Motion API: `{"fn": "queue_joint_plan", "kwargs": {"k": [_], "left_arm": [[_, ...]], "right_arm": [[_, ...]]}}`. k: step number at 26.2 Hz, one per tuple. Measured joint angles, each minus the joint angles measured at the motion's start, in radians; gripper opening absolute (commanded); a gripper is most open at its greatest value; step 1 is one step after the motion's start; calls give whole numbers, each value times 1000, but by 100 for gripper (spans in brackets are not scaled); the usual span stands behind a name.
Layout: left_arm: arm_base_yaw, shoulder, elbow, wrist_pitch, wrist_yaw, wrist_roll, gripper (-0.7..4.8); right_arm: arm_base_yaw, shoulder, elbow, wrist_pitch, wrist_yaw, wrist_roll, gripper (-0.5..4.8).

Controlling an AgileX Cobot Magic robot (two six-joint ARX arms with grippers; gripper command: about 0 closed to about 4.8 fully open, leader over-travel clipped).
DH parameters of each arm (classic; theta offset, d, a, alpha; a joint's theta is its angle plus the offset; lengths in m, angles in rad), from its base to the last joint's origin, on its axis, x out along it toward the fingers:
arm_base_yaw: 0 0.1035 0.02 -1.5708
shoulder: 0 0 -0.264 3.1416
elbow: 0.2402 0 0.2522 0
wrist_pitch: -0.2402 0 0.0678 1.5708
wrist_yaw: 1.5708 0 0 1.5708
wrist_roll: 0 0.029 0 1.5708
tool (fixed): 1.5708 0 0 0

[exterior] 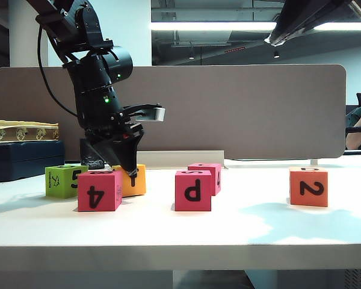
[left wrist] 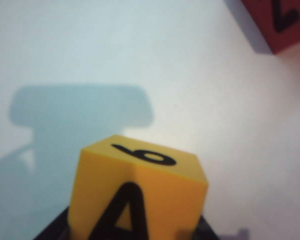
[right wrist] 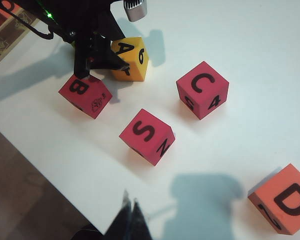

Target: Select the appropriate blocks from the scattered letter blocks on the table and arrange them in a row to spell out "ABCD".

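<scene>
**Sam:** Where is your left gripper?

**Me:** It is low over the white table, down at the yellow-orange block. My left wrist camera sees that block very close, with a black A and a 6 on it. Dark finger parts sit at its two lower corners. I cannot tell if the fingers squeeze it or only stand beside it.

**Sam:** And the right gripper?

**Me:** Its two tips are pressed together, with nothing between them. It hangs high above the front part of the table.

**Sam:** Where are the other blocks?

**Me:** The pink block with B on top is just beside the yellow-orange one, in front of it. The pink block with C on top is in the middle, at the back. The pink block with S on top stands in front of that one. The orange-red block with D on top is far off on the right, alone. The lime-green block sits at the far left.
</scene>
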Motion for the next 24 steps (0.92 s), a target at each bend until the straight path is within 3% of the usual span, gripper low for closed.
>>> {"fn": "queue_joint_plan", "kwargs": {"k": [9, 15, 24], "left_arm": [[0, 0, 0, 26, -3, -259, 241], [0, 0, 0, 32, -103, -487, 241], [-19, 0, 11, 27, -132, -722, 241]], "right_arm": [[0, 0, 0, 0, 0, 0, -2], [0, 0, 0, 0, 0, 0, -2], [0, 0, 0, 0, 0, -2, -2]]}}
